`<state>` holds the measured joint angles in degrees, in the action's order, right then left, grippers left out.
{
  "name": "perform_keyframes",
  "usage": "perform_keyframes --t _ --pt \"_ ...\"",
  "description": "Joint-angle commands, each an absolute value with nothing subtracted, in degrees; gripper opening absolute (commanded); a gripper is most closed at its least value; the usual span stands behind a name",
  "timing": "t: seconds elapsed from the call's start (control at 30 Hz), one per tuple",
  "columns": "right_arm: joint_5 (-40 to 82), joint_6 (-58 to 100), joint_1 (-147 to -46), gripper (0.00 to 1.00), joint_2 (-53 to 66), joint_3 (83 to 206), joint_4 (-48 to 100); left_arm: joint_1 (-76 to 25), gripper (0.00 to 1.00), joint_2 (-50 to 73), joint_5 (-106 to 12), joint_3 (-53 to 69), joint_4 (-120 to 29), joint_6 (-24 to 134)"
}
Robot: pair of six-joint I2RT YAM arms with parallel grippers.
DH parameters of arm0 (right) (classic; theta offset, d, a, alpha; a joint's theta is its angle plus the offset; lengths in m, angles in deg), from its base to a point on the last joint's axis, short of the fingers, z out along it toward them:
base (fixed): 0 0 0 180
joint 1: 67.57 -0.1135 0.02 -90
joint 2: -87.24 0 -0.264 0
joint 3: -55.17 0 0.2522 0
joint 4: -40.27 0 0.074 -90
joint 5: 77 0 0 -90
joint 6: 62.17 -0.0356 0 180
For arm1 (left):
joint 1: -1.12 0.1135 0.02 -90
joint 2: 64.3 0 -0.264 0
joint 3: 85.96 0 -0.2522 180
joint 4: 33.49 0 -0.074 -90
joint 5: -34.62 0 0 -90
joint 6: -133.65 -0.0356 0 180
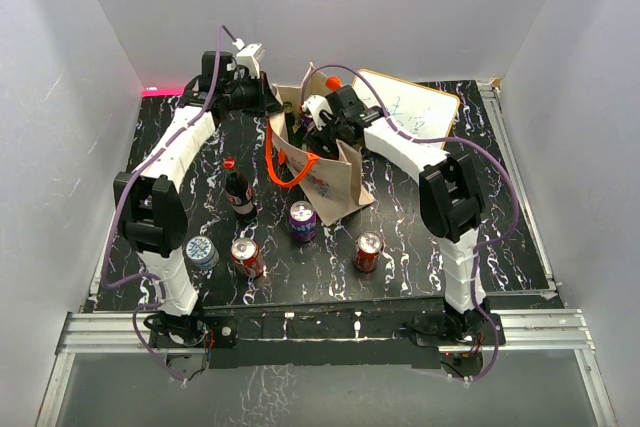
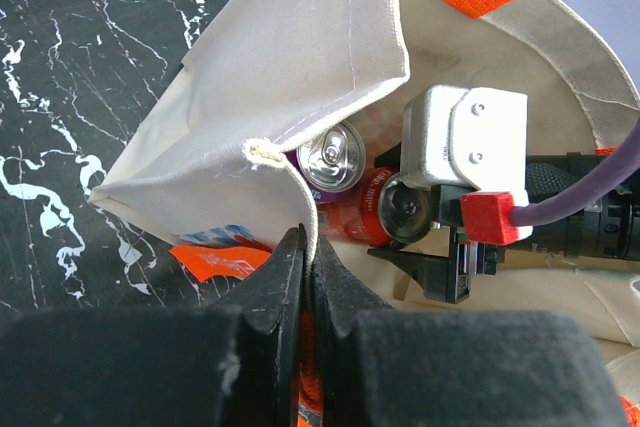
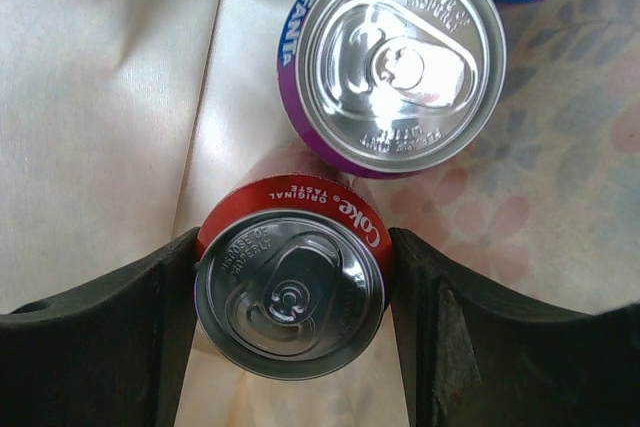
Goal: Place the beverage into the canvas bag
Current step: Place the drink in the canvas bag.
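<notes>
Veined black tabletop (image 1: 400, 219); limp canvas bag (image 1: 338, 182), round red can (image 3: 290, 292).

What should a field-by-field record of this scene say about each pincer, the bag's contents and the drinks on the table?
Left pincer: shut on the rim of the canvas bag
Right pincer: inside the bag, fingers against both sides of an upright Coke can
Also in bag: purple Fanta can
On table, among others: dark bottle, purple can, two red cans
</notes>
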<state>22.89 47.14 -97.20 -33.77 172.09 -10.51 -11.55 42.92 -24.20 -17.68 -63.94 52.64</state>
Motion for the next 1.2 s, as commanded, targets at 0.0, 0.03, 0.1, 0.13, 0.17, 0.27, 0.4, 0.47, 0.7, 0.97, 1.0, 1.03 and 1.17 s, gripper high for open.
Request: perform_keyframes --t 0.0,0.03,0.1,0.13,0.17,0.27,0.4,0.47,0.7,0.97,1.0,1.03,1.17 --pt "20.78 47.59 -95.86 0.13 -32.69 169.32 -6.54 -11.09 0.0 43.7 -20.79 -19.58 -65.61 51.83" --pt "20.81 47.6 -95.85 0.15 -32.85 169.23 -6.48 -11.1 0.0 43.87 -20.65 -19.9 -65.74 51.82" --pt "20.8 47.6 -95.66 0.21 -33.06 169.22 -6.53 -11.09 0.0 44.12 -20.44 -20.09 -65.8 51.91" --pt "20.77 47.6 -95.67 0.24 -33.12 169.26 -6.47 -11.1 0.0 44.08 -20.31 -20.1 -65.79 51.92" --pt "20.66 47.56 -95.62 0.28 -33.17 169.37 -6.56 -11.1 0.0 44.14 -20.26 -20.02 -65.75 52.04" --pt "20.54 47.85 -95.58 0.46 -33.02 169.78 -6.61 -11.09 0.0 44.2 -20.03 -20.12 -65.5 52.0" --pt "20.34 47.95 -95.5 0.67 -33.34 172.26 -7.49 -11.05 0.0 44.1 -20.03 -19.97 -65.08 52.02" --pt "20.3 47.76 -95.51 0.73 -33.75 174.24 -8.2 -11.07 0.0 44.02 -19.85 -19.75 -64.77 52.05" --pt "21.06 47.0 -95.52 0.87 -34.92 181.44 -11.12 -11.1 0.0 43.65 -19.49 -18.89 -64.06 52.22" --pt "22.44 46.68 -95.56 0.92 -34.6 186.23 -12.8 -11.07 0.0 43.63 -19.33 -18.87 -63.69 52.64" --pt "22.88 46.61 -95.6 0.92 -34.6 187.04 -13.19 -11.05 0.0 43.6 -19.32 -18.81 -63.62 52.62" --pt "23.26 46.48 -95.61 0.92 -34.58 187.8 -13.54 -11.09 0.0 43.62 -19.31 -18.75 -63.46 52.74" --pt "23.53 46.37 -95.57 0.92 -34.01 191.24 -14.49 -11.09 0.0 43.57 -19.88 -18.7 -62.84 53.58"
